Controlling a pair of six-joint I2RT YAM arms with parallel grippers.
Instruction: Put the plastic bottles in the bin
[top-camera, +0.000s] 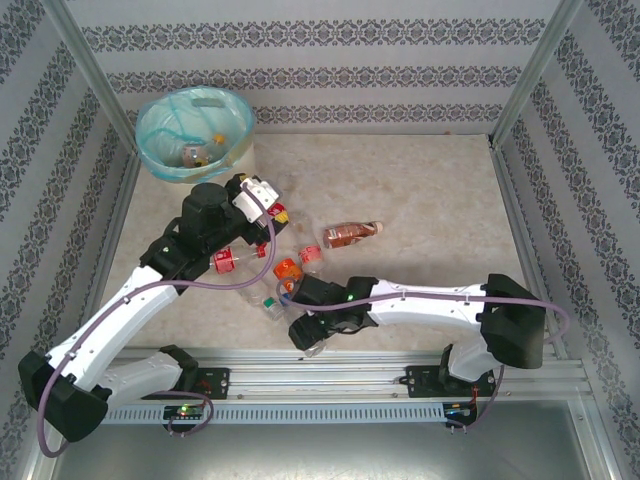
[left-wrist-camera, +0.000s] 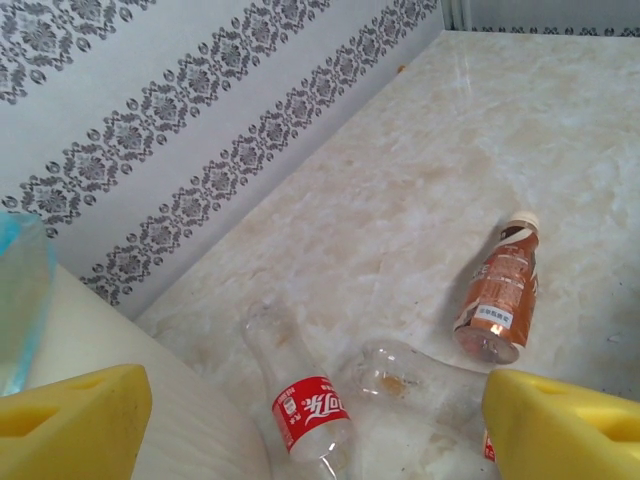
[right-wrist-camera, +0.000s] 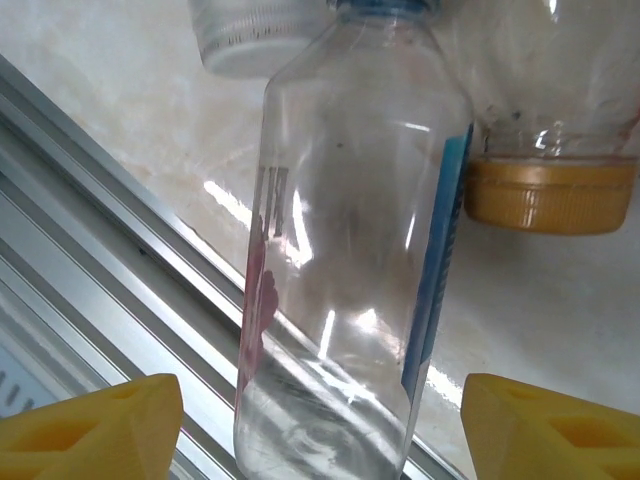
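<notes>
The bin, cream with a blue-green bag, stands at the far left with bottles inside. My left gripper hangs open just right of it, over the table. Below its fingers lie a red-labelled plastic bottle, a clear one and a brown one. My right gripper is low by the near rail. It is open, and a clear bottle with a blue label lies between its fingers with a gap on each side.
More bottles lie scattered between the two grippers. A yellow-capped bottle and a white cap lie just beyond the clear one. The aluminium rail runs close beside it. The bin's wall is next to my left finger.
</notes>
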